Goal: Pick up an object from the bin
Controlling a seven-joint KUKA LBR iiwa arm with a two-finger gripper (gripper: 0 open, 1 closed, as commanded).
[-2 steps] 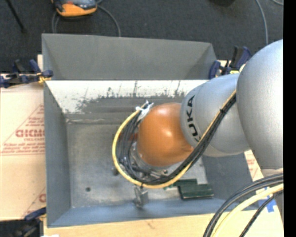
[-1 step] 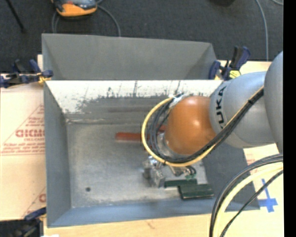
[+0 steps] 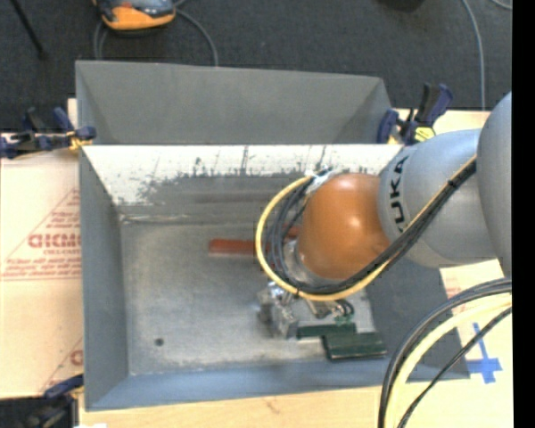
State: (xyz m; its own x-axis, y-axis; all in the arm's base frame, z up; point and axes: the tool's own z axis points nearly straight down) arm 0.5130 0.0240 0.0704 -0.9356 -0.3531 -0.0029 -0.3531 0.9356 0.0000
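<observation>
A dark carpeted floor [image 3: 276,16] lies around a grey metal bin [image 3: 98,266], which takes up the middle of the frame, its far wall speckled with dark scratches.

The arm [image 3: 455,203] enters from the right edge as a thick grey link and slopes down and leftward over the bin's right rim. Its wrist bends steeply downward at centre right, capped by a rounded orange cover [image 3: 339,226]. Looped cables [image 3: 266,239] curve round the left and lower sides of the cover.

Below the cover the gripper [image 3: 281,315] points down at the bin floor, low in the bin and a little right of its centre, close to the floor or on it. Its metal end is a blurred cluster, so I cannot tell how far the claw is open or whether it has hold of anything.

Just to the lower right of the gripper lies a flat dark green slab [image 3: 352,344], near the bin's lower right corner. A thin red strip [image 3: 230,248] lies flat near the middle of the floor, up and to the left of the gripper, its right end hidden behind the cables. A small dark speck [image 3: 158,342] sits well apart at the lower left of the floor.
</observation>
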